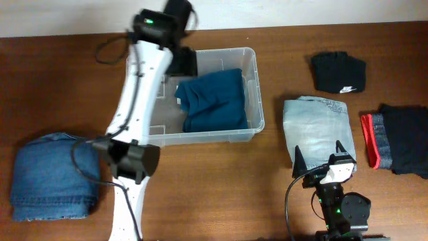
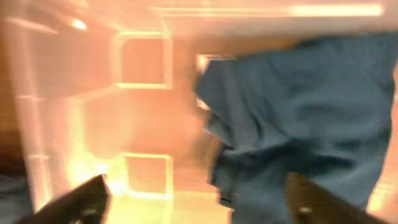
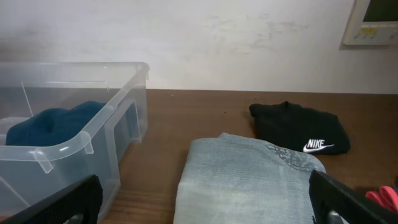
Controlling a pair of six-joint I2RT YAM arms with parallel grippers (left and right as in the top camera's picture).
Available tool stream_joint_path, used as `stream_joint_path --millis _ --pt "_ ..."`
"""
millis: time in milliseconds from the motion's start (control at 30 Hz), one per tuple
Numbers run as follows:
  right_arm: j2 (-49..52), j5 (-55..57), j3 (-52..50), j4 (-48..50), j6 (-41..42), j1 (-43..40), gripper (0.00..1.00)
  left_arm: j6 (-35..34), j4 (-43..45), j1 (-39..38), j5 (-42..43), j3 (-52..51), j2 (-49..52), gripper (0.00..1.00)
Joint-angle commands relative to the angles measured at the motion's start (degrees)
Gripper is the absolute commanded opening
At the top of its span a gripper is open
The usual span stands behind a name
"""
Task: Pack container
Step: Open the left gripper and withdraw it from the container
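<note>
Overhead: right gripper point(image 1: 317, 151) splayed, empty, at the near edge of pale folded jeans point(image 1: 321, 124). Container point(image 1: 200, 138) sits mid-table toward the back, teal garment point(image 1: 214, 100) inside; left gripper point(image 2: 199, 194) spread wide above it, gripping nothing.

The left arm point(image 1: 137, 94) is built of long white links joined by black housings, 1 of them showing a small green light point(image 1: 148, 20), with thin black cables point(image 1: 107, 50) looping beside it. The right arm point(image 1: 342, 209) is mostly black, with a white block point(image 1: 338, 171) behind the right tool point(image 1: 319, 157) and its 2 dark pointed fingers point(image 1: 298, 161).
</note>
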Motion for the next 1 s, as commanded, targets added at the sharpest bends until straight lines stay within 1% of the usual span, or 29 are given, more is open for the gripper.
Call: stream_joint_path --millis 0,200,333,400,500,800,967 --pt "-0.48 -0.87 -0.39 -0.04 -0.15 -0.44 0.98 1.51 -0.33 3.85 -1.01 2.4 -1.77 0.99" --pt "-0.48 -0.87 -0.39 -0.04 -0.15 -0.44 0.99 1.64 -0.33 10.45 -0.98 2.4 -7.17 0.99" --pt "-0.48 -0.87 -0.39 -0.04 -0.15 -0.44 0.99 5.44 -0.33 14.47 1.95 1.75 -12.02 0.99" --pt "-0.48 -0.87 -0.39 -0.04 -0.15 -0.44 0.99 5.44 -0.33 16.57 2.12 -0.17 -15.65 0.99" --pt "-0.48 -0.87 -0.39 -0.04 -0.15 -0.44 0.98 3.89 -0.33 20.09 1.97 -6.12 -22.73 0.99" --pt "-0.48 -0.87 -0.39 -0.04 -0.15 -0.44 0.99 -6.25 -0.24 33.86 1.99 -29.59 -42.86 0.99" --pt "-0.48 -0.87 -0.39 -0.04 -0.15 -0.44 0.99 -7.98 2.58 40.79 2.01 -41.29 -50.82 0.99"
